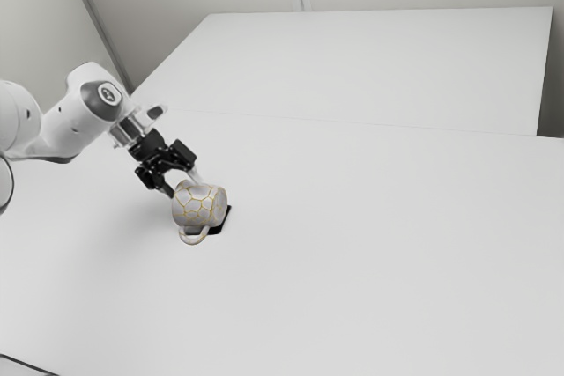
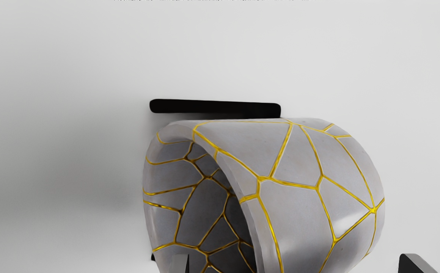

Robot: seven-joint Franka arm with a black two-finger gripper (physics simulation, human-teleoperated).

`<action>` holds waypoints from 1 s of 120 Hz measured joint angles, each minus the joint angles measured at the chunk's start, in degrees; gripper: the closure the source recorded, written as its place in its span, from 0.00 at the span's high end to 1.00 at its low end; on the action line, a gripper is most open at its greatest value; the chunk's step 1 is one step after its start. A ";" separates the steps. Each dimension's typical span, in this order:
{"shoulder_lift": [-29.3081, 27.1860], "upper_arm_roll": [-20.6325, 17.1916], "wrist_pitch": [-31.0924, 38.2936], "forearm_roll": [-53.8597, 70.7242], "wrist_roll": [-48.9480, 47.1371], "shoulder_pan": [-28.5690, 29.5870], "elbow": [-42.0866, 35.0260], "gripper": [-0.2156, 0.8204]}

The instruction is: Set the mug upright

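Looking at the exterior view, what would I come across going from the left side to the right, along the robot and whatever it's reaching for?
White robot arm, black gripper, mug with yellow lines lying on its side.

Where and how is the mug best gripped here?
Probably by its rim, coming from the mouth end, one finger inside, one outside: the mug lies on its side, mouth sideways, wall exposed. The handle looks less handy, jutting out away from the pincer.
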 joint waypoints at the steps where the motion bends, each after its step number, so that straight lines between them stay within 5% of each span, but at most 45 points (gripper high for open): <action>1: 0.05 -0.02 0.14 -0.25 0.19 0.03 -0.08 0.79; 57: 0.92 -0.81 3.11 -18.86 14.21 2.47 -4.81 0.77; 89: 0.75 -1.81 3.21 -22.98 20.16 2.87 -5.62 0.27; 120: -1.94 -4.30 4.43 -23.14 23.82 3.12 -5.99 0.11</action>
